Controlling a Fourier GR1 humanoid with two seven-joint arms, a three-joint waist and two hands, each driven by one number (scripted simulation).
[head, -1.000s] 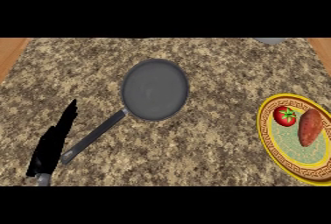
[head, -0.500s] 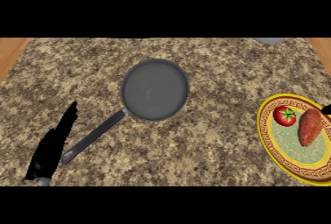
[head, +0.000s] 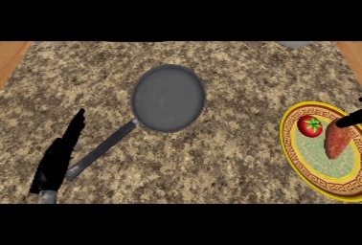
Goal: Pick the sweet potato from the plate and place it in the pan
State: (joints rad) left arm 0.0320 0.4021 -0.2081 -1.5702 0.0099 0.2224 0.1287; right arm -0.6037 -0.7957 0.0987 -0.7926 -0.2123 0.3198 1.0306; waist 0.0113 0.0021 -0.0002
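I see the sweet potato (head: pixel 336 141) lying on the yellow-rimmed plate (head: pixel 300 165) at the right edge of the worktop (head: pixel 233 177), with a tomato (head: pixel 310 126) just beside it on the same plate. The pan (head: pixel 168 97) sits empty near the middle, well apart from the plate, its handle running down-left toward my left hand (head: pixel 56 160), which rests at the lower left with fingers straight and holding nothing.

Only a dark fingertip of my right hand (head: pixel 351 119) shows at the right edge, over the upper end of the sweet potato; I cannot tell how far its fingers are spread, and I cannot tell if it touches yet. So I judge the step in hand as the reach and grasp.

To do it well, I want the hand brought in across the potato's long body near its middle, fingers on one flank and thumb on the other, keeping clear of the tomato so it is not knocked off. I lift straight up before travelling left, so the plate rim is cleared, then carry it over the pan's bowl, away from the handle.
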